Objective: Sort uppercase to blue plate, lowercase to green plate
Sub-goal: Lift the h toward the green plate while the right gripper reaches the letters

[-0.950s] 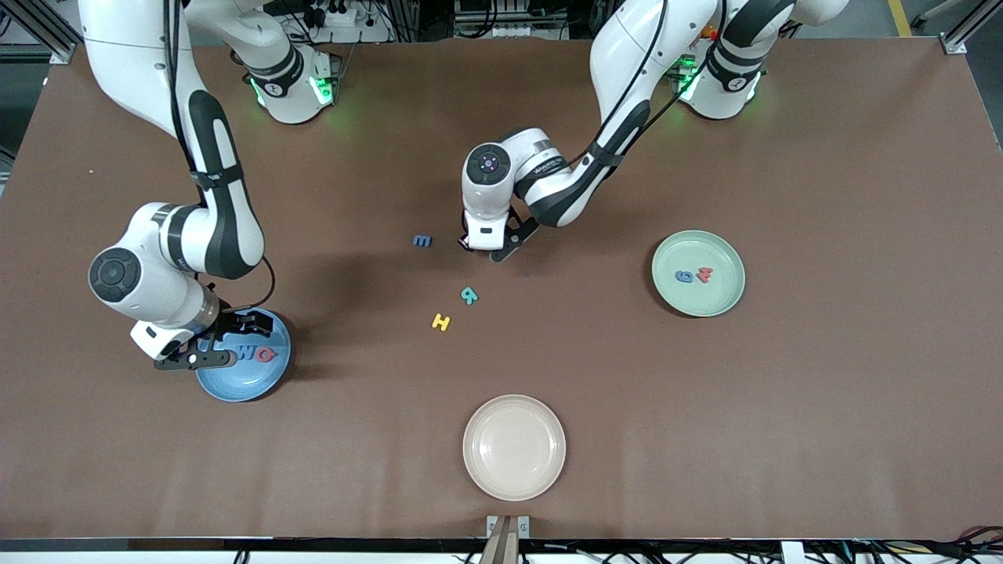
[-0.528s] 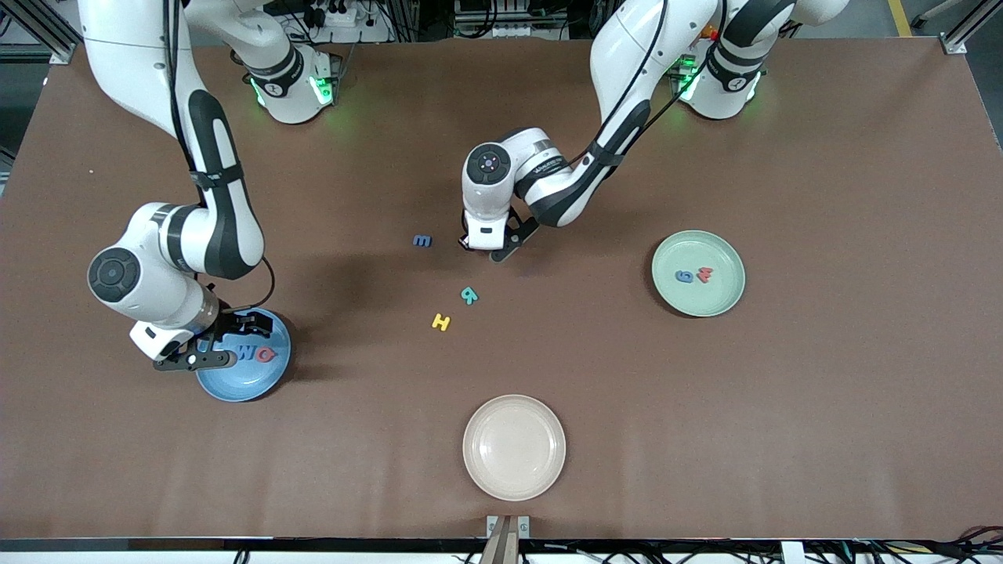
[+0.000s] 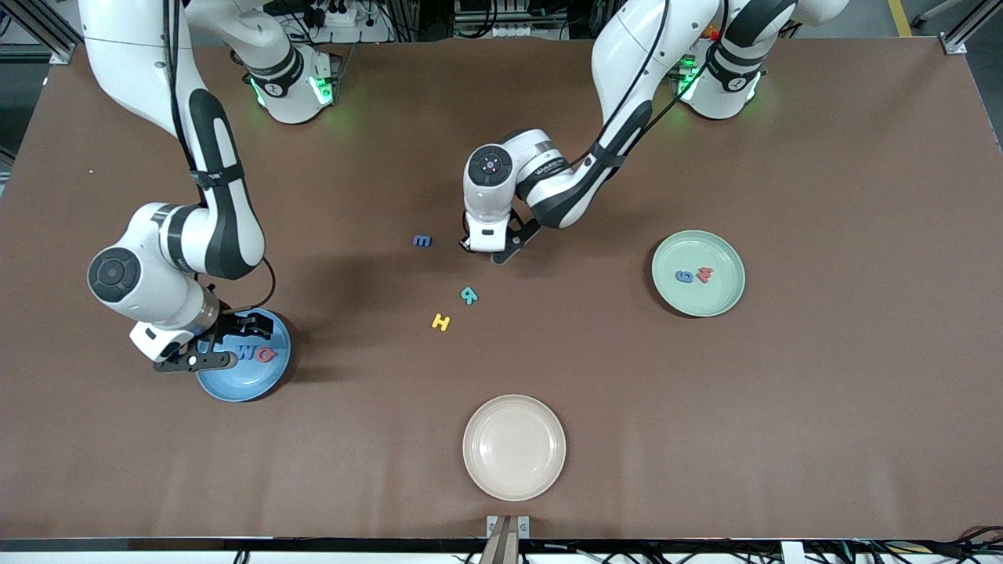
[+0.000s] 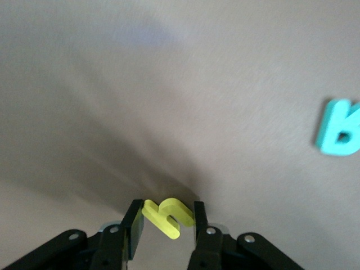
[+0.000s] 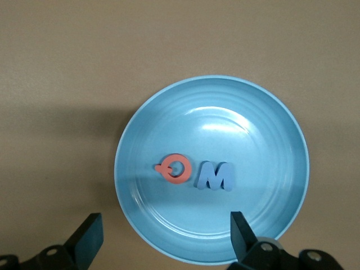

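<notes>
The left hand (image 4: pixel 166 225), low over the brown bench (image 3: pixel 783 439), pinches the small yellow foam lowercase h (image 4: pixel 167 215) by its flat edges, light and soft, while the right hand (image 5: pixel 163 239) waits wide open over the round blue plate (image 5: pixel 281 140).

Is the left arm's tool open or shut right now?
Shut on the yellow h: the left wrist view shows both fingers of the left tool pressed against its sides.

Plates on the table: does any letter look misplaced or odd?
Nothing looks wrong. The blue plate holds capitals W and Q; the green plate holds small g and a red x. The left gripper pinches a yellow h; the right gripper hangs open over the blue plate.
</notes>
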Motion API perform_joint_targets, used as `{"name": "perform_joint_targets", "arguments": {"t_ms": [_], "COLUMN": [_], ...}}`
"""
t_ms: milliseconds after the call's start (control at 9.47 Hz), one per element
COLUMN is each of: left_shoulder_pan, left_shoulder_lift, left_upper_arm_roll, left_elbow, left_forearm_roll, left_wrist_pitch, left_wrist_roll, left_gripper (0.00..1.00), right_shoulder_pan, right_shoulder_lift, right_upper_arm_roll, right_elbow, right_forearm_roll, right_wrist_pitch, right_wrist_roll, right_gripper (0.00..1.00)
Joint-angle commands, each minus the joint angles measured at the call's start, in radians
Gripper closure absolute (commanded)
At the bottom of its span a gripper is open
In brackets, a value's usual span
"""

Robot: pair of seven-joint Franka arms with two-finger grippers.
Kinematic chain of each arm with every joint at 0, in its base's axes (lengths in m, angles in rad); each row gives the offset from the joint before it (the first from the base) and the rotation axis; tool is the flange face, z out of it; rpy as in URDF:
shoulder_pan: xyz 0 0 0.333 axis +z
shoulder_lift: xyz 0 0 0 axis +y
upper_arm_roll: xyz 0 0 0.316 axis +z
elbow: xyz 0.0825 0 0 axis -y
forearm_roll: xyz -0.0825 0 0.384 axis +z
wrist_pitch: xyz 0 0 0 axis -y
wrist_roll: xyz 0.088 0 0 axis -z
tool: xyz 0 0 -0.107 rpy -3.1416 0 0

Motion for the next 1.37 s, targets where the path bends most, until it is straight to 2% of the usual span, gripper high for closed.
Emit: {"name": "perform_joint_targets", "arguments": {"t_ms": [0,106,422,633,845,950,1161,1267], "left_shoulder_pan": [0.044,0.072,0.204,0.340,0.443,0.501,0.606,0.646], "left_shoulder_lift": [-0.027,-0.047,-0.131,-0.188,-0.254,-0.296,-0.349,-0.358], "left_upper_arm_roll": [-0.005,-0.010,-0.034,-0.091,-0.105,-0.105,-0.105,-0.103], "left_elbow": [0.054,0.074,0.071,0.069,0.069,0.068,0.060,0.043], "left_forearm_roll": [0.024,0.021,0.010,-0.032,-0.101,-0.144,-0.180,-0.178], "left_wrist_pitch": [-0.102,-0.144,-0.156,-0.204,-0.277,-0.341,-0.473,-0.530], "left_wrist_roll": [0.019,0.045,0.138,0.253,0.384,0.475,0.608,0.667], "left_gripper": [0.73,0.73,0.73,0.73,0.73,0.73,0.73,0.73], "right_shoulder_pan": [0.010,0.025,0.085,0.111,0.113,0.113,0.128,0.168], "right_shoulder_lift": [-0.002,0.007,0.044,0.095,0.141,0.152,0.181,0.220], "right_upper_arm_roll": [0.006,0.006,0.012,0.042,0.116,0.163,0.245,0.246], "right_elbow": [0.016,0.034,0.108,0.201,0.289,0.300,0.333,0.379], "right_forearm_roll": [-0.014,-0.014,-0.005,0.001,0.001,-0.002,-0.008,-0.005], "right_wrist_pitch": [-0.017,-0.037,-0.074,-0.110,-0.130,-0.126,-0.121,-0.123], "right_wrist_roll": [0.060,0.108,0.307,0.463,0.637,0.698,0.700,0.708], "right_gripper": [0.00,0.00,0.00,0.00,0.00,0.00,0.00,0.00]}}
